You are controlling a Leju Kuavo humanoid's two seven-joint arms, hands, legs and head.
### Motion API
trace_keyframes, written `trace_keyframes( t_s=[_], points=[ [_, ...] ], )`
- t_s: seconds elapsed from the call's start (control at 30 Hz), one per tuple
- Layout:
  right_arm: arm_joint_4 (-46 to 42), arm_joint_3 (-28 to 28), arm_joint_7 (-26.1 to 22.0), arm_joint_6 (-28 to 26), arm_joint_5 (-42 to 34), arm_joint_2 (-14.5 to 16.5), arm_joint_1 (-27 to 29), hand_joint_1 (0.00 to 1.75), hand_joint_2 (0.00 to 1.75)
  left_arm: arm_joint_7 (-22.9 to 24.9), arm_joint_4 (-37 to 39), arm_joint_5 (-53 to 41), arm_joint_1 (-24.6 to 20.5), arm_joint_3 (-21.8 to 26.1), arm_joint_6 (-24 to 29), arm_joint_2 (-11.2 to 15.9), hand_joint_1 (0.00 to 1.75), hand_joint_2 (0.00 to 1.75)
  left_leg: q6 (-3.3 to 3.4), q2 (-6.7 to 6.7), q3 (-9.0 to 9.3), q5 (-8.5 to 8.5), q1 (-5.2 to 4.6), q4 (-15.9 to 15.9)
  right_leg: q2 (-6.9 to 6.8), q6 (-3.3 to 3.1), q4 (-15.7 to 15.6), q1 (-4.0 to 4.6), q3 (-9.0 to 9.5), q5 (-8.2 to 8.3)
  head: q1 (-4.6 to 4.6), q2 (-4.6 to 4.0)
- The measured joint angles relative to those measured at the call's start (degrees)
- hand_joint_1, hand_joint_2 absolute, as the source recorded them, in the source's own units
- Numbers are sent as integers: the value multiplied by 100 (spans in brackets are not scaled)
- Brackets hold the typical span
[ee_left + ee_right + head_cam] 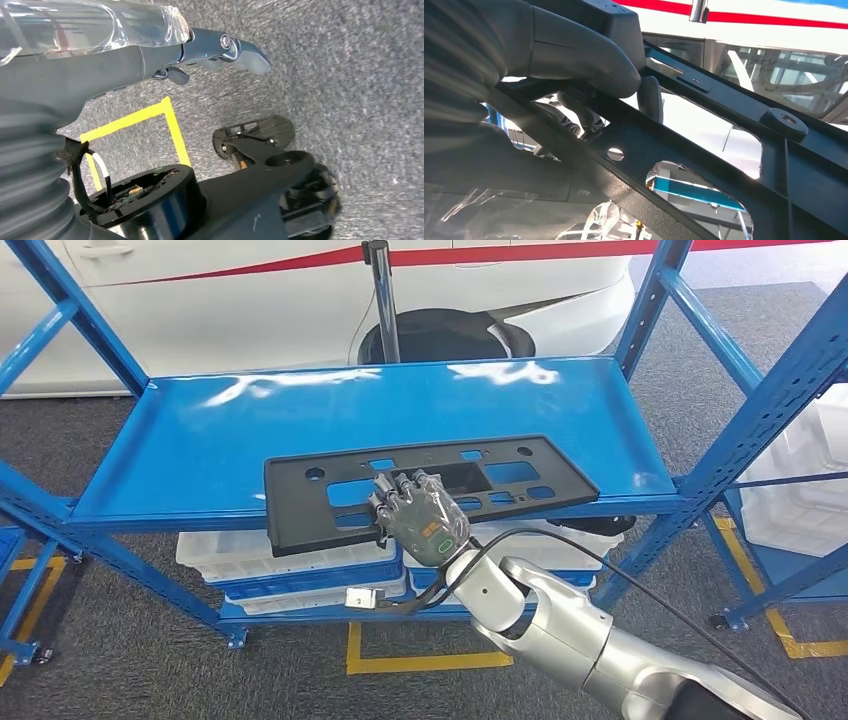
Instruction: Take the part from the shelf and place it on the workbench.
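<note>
While the right arm reaches in from low right, the right hand grips the black plastic panel at its near edge, fingers curled over the top, thumb pressed against the underside in the right wrist view, so it pinches the panel. The panel, flat and long with cutouts, sits over the front part of the blue shelf, its near-left corner hanging past the front lip; can't tell if it's lifted off the surface. White trays stacked on the lower level beneath. Left hand hangs over grey carpet with yellow tape, fingers loosely extended, holding nothing. Behind the shelf, a white car with a red stripe.
</note>
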Motion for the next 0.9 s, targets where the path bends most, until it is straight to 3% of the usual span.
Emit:
trace_keyframes(
  t_s=[0.1, 0.17, 0.23, 0.27, 0.3, 0.33, 0.4, 0.43, 0.47, 0.5, 0.53, 0.6, 0.67, 0.77, 0.83, 0.9],
  points=[
    [-6, -4, 3, 6, 23, -1, -4, 175, 175, 11, 0, -3, -22, 0, -2, 0, 0, 175, 71, 2, 795, 374, -38, -1190, 6, 30, 1, 20, -119, 126, -1, 0],
    [-13, -8, 4, 9, 34, 0, -8, 175, 175, 14, 0, -4, -45, 0, -2, -1, 0, 175, 101, 0, 1053, 473, -82, -1656, -1, 89, -13, 18, -151, 213, 3, 1],
    [-13, -9, -1, 20, 45, 1, -9, 175, 175, 15, 0, -4, -52, 0, -3, -2, 0, 175, 140, -4, 1003, 559, -110, -1706, -6, 171, -61, 9, -159, 310, 1, 0],
    [-13, -9, -3, 30, 54, -3, -10, 175, 175, 15, 0, -5, -56, 0, -4, -4, 0, 175, 170, 0, 979, 625, -103, -1743, -8, 205, -60, 5, -181, 302, -4, 0],
    [-13, -10, -5, 40, 67, -9, -14, 175, 175, 15, 0, -4, -59, 0, -5, -7, 0, 175, 210, 5, 945, 708, -88, -1780, -12, 230, 9, 6, -221, 195, 1, -1],
    [-13, -10, -7, 52, 79, -16, -19, 175, 175, 15, 0, -5, -62, 0, -5, -9, 0, 175, 242, 11, 898, 796, -69, -1818, -15, 250, 196, 7, -291, -23, 5, -1],
    [-13, -11, -10, 71, 97, -31, -24, 175, 175, 15, 0, -10, -64, -2, -5, -10, 0, 175, 273, 22, 770, 931, -54, -1832, -22, 284, 910, -6, -479, -627, 15, -1],
    [-13, -11, -11, 79, 99, -37, -22, 175, 175, 15, 0, -14, -62, -5, -7, -12, 0, 175, 267, 27, 694, 990, -53, -1828, -23, 308, 1312, -14, -557, -849, 16, -1],
    [-13, -11, -12, 85, 101, -42, -18, 175, 175, 15, 0, -18, -61, -9, -8, -14, 0, 175, 255, 32, 615, 1051, -49, -1823, -25, 332, 1611, -26, -587, -946, 16, -2],
    [-13, -11, -13, 91, 102, -47, -16, 175, 175, 15, 0, -20, -60, -13, -9, -16, 0, 175, 237, 37, 535, 1108, -40, -1815, -28, 356, 1736, -42, -538, -914, 16, -2],
    [-13, -11, -12, 95, 103, -51, -15, 175, 175, 15, 0, -21, -59, -17, -10, -18, 0, 175, 209, 39, 459, 1159, -25, -1800, -31, 384, 1640, -66, -377, -796, 16, -1],
    [-19, -11, -13, 98, 104, -56, -27, 175, 175, 15, 0, -25, -62, -22, -9, -14, 0, 175, 135, 37, 311, 1225, -12, -1716, -32, 455, 889, -124, 229, -594, 22, -1],
    [-43, -13, -15, 102, 108, -55, -45, 175, 175, 17, 0, -38, -74, -28, -10, -7, 0, 175, 51, 29, 191, 1285, -18, -1615, -9, 415, 248, -134, 648, -624, 11, 0],
    [-65, -13, -20, 119, 134, -55, -41, 175, 175, 21, 0, -58, -57, -34, -10, -4, 0, 175, -56, 21, 97, 1382, 31, -1582, -9, 212, 142, -73, 600, -604, -5, -1],
    [-71, -13, -20, 131, 143, -56, -41, 175, 175, 22, 0, -64, -28, -39, -11, -8, 0, 175, -83, 25, -35, 1102, 63, -1308, -27, 77, 139, -53, 491, -497, -11, -2],
    [-78, -13, -20, 147, 148, -57, -46, 175, 175, 23, 0, -72, -19, -44, -11, -15, 0, 175, -78, 28, -269, 534, 56, -591, -33, -7, 139, -26, 345, -380, -19, -2]
  ],
)
